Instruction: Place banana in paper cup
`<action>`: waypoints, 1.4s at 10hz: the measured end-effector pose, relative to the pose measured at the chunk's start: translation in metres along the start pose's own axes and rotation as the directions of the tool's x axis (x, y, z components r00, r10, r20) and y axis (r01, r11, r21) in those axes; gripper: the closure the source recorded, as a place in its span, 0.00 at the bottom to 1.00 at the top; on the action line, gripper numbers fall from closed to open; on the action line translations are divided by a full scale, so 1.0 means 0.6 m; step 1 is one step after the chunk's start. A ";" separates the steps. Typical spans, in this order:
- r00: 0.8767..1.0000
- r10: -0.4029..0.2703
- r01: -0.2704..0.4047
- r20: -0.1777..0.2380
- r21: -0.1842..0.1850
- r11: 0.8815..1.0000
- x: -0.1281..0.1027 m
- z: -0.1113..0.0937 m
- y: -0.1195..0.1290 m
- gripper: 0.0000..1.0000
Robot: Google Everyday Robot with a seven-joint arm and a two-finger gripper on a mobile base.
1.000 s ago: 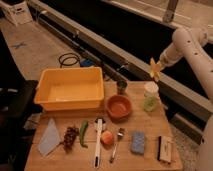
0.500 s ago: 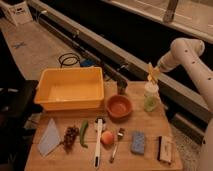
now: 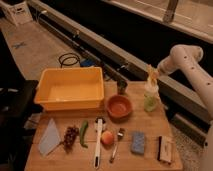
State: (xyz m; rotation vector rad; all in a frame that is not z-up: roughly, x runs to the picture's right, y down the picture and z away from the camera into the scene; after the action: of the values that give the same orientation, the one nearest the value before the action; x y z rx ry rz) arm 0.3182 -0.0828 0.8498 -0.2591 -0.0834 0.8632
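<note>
lower than half a second ago, the gripper (image 3: 152,75) now sits directly over the paper cup (image 3: 151,97) at the table's (image 3: 150,160) far right, its fingers opening around the banana (image 3: 151,78), which hangs nearly upright with its lower end at the cup's mouth. the white arm (image 3: 192,70) reaches in from the right. left of the cup are the orange bowl (image 3: 119,106), a small dark cup (image 3: 121,87) and the yellow bin (image 3: 71,89). nearer the front lie a green pepper (image 3: 83,133), grapes (image 3: 69,136), a peach (image 3: 107,138) and a blue sponge (image 3: 138,142).
</note>
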 end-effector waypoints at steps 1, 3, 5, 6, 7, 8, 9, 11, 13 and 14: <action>1.000 0.012 -0.012 0.006 0.005 1.000 0.006 0.003 -0.007 0.61; 0.999 0.040 -0.040 0.018 0.010 0.999 0.027 0.016 -0.018 0.36; 0.998 0.053 -0.053 0.028 0.007 0.999 0.034 0.026 -0.019 0.30; 0.997 0.063 -0.063 0.036 0.004 0.998 0.045 0.030 -0.021 0.30; 0.997 0.065 -0.064 0.042 -0.002 0.998 0.047 0.035 -0.018 0.30; 0.997 0.064 -0.064 0.046 -0.009 0.998 0.045 0.039 -0.014 0.30; 0.997 0.065 -0.065 0.048 -0.017 0.998 0.045 0.045 -0.010 0.30; 0.996 0.070 -0.069 0.046 -0.027 0.997 0.054 0.051 -0.005 0.30; 0.997 0.061 -0.059 0.045 -0.030 0.998 0.055 0.050 0.000 0.30; 0.997 0.060 -0.059 0.045 -0.029 0.998 0.056 0.050 0.000 0.30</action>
State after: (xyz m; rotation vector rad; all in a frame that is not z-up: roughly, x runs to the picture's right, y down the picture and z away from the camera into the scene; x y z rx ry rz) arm 0.3347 -0.0515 0.8779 -0.2690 -0.1313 0.9282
